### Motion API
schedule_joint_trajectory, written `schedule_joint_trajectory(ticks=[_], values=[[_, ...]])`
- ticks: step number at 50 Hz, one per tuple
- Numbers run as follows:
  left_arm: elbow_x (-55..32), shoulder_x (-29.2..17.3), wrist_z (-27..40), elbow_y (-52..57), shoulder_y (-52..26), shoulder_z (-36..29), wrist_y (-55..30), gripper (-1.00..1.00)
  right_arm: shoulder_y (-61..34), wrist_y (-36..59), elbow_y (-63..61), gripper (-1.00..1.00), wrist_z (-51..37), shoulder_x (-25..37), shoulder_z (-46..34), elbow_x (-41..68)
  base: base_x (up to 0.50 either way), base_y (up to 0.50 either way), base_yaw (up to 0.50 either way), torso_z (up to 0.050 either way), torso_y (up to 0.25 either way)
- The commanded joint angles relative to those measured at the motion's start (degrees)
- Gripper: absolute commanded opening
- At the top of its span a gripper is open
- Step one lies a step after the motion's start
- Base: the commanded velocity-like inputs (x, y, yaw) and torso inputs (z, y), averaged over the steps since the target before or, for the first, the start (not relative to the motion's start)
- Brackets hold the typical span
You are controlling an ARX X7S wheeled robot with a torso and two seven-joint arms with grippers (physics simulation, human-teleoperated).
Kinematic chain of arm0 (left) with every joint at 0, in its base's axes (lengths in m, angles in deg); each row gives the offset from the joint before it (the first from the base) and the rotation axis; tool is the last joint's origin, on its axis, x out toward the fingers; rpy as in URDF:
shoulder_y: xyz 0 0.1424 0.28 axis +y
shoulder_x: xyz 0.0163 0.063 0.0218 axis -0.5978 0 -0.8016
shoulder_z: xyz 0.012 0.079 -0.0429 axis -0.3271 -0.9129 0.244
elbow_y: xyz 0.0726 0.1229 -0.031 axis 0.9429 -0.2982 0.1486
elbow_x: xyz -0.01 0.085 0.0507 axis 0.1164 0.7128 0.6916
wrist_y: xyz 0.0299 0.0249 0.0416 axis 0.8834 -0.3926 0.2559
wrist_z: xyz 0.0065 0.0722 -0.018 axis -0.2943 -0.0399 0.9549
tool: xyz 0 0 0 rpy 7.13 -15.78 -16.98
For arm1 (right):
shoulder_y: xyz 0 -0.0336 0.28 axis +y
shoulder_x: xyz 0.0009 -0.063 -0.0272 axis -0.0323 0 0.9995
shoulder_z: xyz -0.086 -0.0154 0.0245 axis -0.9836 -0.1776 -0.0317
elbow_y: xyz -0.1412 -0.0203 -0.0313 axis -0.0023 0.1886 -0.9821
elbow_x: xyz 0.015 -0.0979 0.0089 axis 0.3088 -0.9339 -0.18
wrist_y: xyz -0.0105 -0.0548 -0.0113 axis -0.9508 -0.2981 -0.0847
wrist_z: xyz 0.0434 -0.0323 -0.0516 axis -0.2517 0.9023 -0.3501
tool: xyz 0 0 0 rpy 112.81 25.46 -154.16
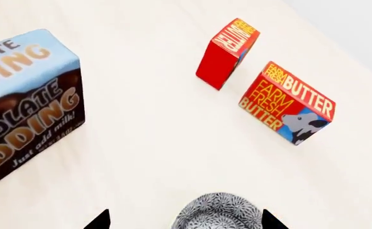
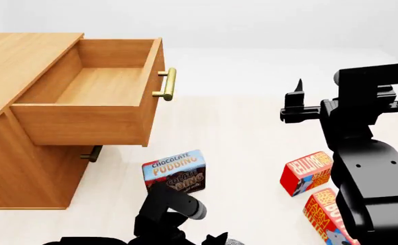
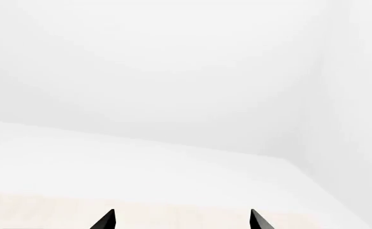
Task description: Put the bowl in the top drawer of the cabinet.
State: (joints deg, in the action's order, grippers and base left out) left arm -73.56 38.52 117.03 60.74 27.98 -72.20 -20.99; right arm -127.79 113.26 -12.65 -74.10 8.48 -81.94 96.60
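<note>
The speckled white bowl (image 1: 219, 213) sits on the pale floor between the two fingertips of my left gripper (image 1: 186, 221), nearer one tip than the other. The jaws are open and do not touch it. In the head view only a sliver of the bowl (image 2: 231, 242) shows at the bottom edge, beside my left arm (image 2: 168, 212). The wooden cabinet (image 2: 22, 61) stands at the left with its top drawer (image 2: 93, 87) pulled out and nothing in it, brass handle (image 2: 168, 84) facing right. My right gripper (image 2: 296, 97) is raised at the right, open (image 3: 180, 220), holding nothing.
A blue chocolate pudding box (image 2: 175, 172) (image 1: 27, 100) stands between the cabinet and the bowl. Two red butter boxes (image 2: 306, 173) (image 2: 325, 210) lie at the right, also seen from the left wrist (image 1: 227, 52) (image 1: 288, 102). The lower drawer's handle (image 2: 93, 153) shows under the open drawer.
</note>
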Motion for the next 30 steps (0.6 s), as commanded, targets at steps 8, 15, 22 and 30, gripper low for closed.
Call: schedule_joint_trajectory(ticks=[8,15,22,30], values=[[4.0,-2.1,-5.7,0.8,7.4,-2.4,2.1,1.0,0.6,-0.4,-0.5,1.0,0.3,-0.4,-0.2,1.0,0.0,0.0,0.0,0.0,0.0],[4.4,-2.1,-6.5,-0.2,7.6,-2.7,2.4,1.0,0.9,-0.6,-0.5,1.0,0.3,-0.4,-0.3,1.1,0.0,0.0,0.0,0.0,0.0],[5.3,-1.2,-7.4,-2.9,6.8,-3.1,2.7,1.0,1.2,-1.3,-0.1,1.0,0.3,-0.5,-0.7,1.3,0.0,0.0,0.0,0.0,0.0],[8.1,0.5,-8.4,-7.0,5.8,-4.1,3.6,1.0,2.1,-2.2,0.2,1.0,0.3,-0.5,-0.6,1.4,0.0,0.0,0.0,0.0,0.0]])
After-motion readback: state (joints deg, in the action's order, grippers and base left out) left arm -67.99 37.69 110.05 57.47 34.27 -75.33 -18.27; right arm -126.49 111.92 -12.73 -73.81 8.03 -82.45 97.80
